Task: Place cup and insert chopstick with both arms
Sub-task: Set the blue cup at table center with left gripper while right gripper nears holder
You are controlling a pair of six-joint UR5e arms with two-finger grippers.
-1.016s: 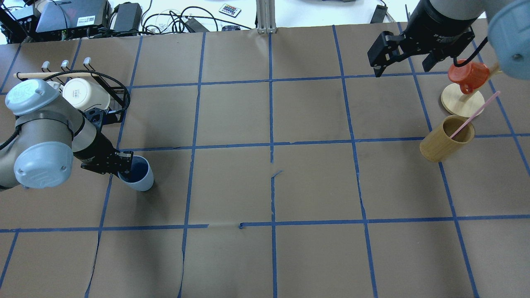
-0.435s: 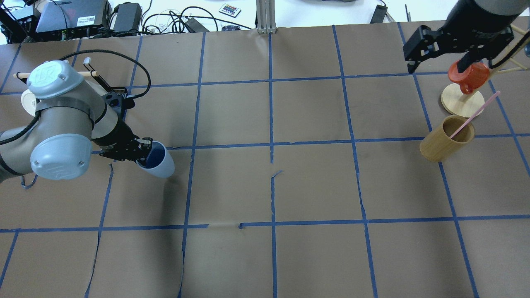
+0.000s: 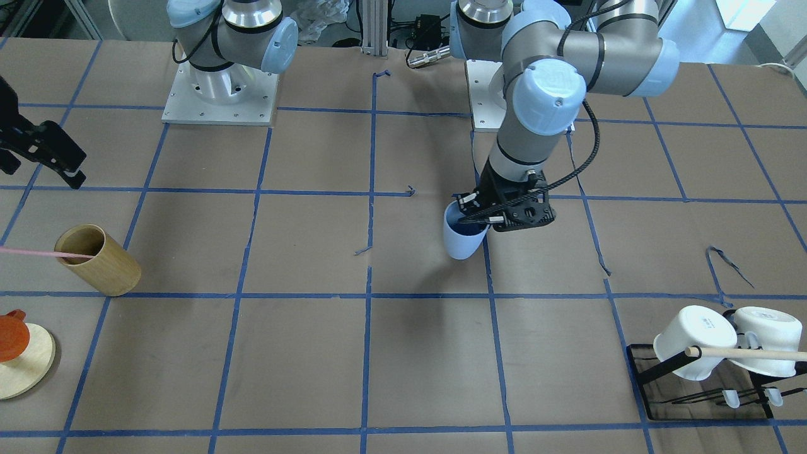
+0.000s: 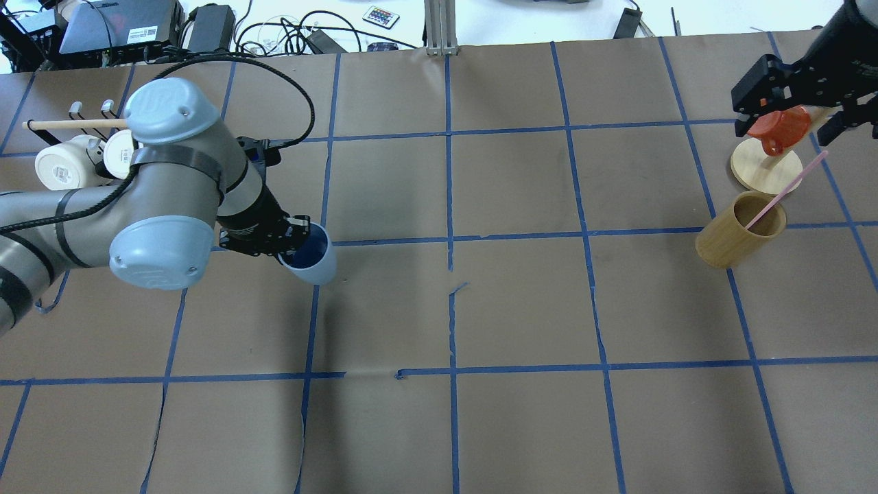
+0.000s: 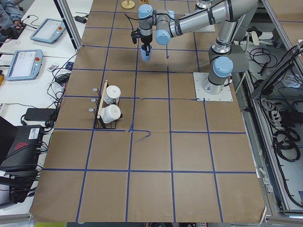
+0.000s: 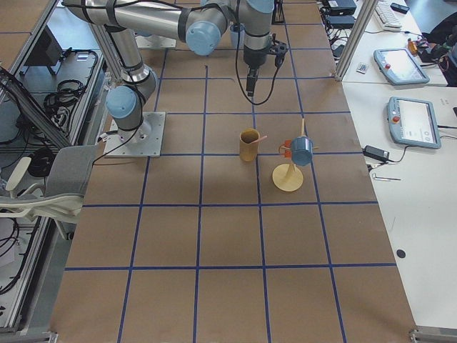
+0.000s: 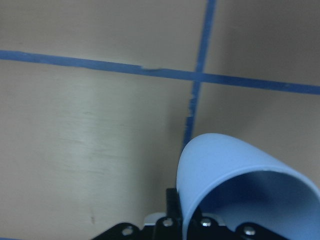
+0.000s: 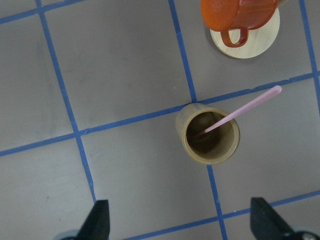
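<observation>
The blue cup (image 4: 314,259) is held by the left gripper (image 4: 291,240) left of centre in the overhead view. It is tilted, with its dark blue inside turned toward the camera. The gripper's fingers are clamped on the cup's wall at the rim. The fingertips themselves are mostly hidden by the cup and the gripper body. In the left wrist view the cup's wall, rim and inside and the black fingertips along the bottom edge are shown. The cup's base does not touch the table (image 4: 521,309). In the front-facing view a soft shadow is seen lower in the frame, apart from the cup.

The right gripper (image 8: 182,222) is found in the upper right corner of the overhead view, where its arm is cut off by the frame edge. Its fingers are spread wide apart, and only their two tips are caught along the bottom of the right wrist view.

In that same view the pink chopstick (image 8: 242,107) is seen leaning in the bamboo holder (image 8: 210,150), its lower end lost in the holder's dark inside. The orange mug (image 8: 235,12) above the wooden stand (image 8: 265,35) is cropped by the top edge. How it is hung cannot be made out.

Two white cups (image 3: 693,343) on a wire rack (image 3: 656,369) are shown at the lower right of the front-facing view. In the overhead view they are partly covered by the left arm.
</observation>
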